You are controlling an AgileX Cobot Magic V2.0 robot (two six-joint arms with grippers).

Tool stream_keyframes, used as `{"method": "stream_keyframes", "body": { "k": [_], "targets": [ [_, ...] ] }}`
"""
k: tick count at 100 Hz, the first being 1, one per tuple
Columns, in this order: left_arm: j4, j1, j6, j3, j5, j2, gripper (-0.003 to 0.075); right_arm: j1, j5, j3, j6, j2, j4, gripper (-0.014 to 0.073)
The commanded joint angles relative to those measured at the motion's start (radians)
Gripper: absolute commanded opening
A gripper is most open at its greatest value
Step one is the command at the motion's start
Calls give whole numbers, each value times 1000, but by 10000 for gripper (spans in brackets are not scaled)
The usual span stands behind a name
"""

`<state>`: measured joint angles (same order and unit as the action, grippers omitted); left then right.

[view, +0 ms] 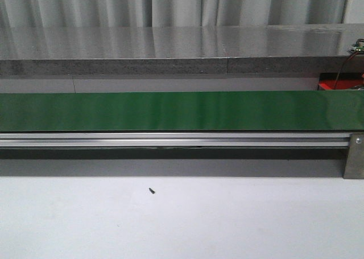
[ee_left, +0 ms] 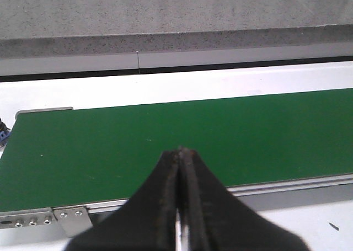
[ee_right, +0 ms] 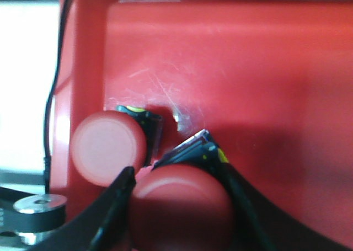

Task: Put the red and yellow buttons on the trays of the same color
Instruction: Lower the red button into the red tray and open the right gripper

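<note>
Gripping round red button (ee_right: 179, 207), right gripper (ee_right: 176, 176) sits over red plastic tray (ee_right: 265, 69), fingers either side of cap, lower centre of right wrist frame. Second red button (ee_right: 108, 148) rests on tray just left, touching or nearly so. Left gripper (ee_left: 180, 151) closed, empty, above long green conveyor belt (ee_left: 165, 140). Belt spans front frame; small dark speck (view: 151, 190) on white table (view: 182, 225).

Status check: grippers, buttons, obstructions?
Left gripper shut, empty, over green belt. Right gripper shut on red button over red tray; second button beside.
</note>
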<state>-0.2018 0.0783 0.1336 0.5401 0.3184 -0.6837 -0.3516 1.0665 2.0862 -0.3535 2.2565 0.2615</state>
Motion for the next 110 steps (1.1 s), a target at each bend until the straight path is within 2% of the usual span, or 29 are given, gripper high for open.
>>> {"method": "stream_keyframes", "body": {
  "k": [1, 18, 27, 45, 54, 79, 110],
  "targets": [
    [-10, 7, -2, 30, -76, -3, -20, -14, -28, 36, -5, -52, 18, 246],
    [-10, 7, -2, 30, -76, -3, -20, -17, -25, 36, -5, -30, 18, 251],
    [-10, 7, -2, 30, -76, -3, -20, -17, -24, 36, -5, -25, 18, 283],
    [-10, 7, -2, 30, -76, -3, -20, -18, -24, 36, -5, -25, 18, 458],
    [-10, 7, -2, 30, -76, -3, -20, -22, -17, 37, -5, -25, 18, 503],
    [-10, 7, -2, 30, -76, -3, -20, -37, -13, 38, -3, -78, 18, 504],
    [-10, 7, -2, 30, -76, -3, -20, -18, 32, 38, -5, -236, 70, 503]
  ]
}}
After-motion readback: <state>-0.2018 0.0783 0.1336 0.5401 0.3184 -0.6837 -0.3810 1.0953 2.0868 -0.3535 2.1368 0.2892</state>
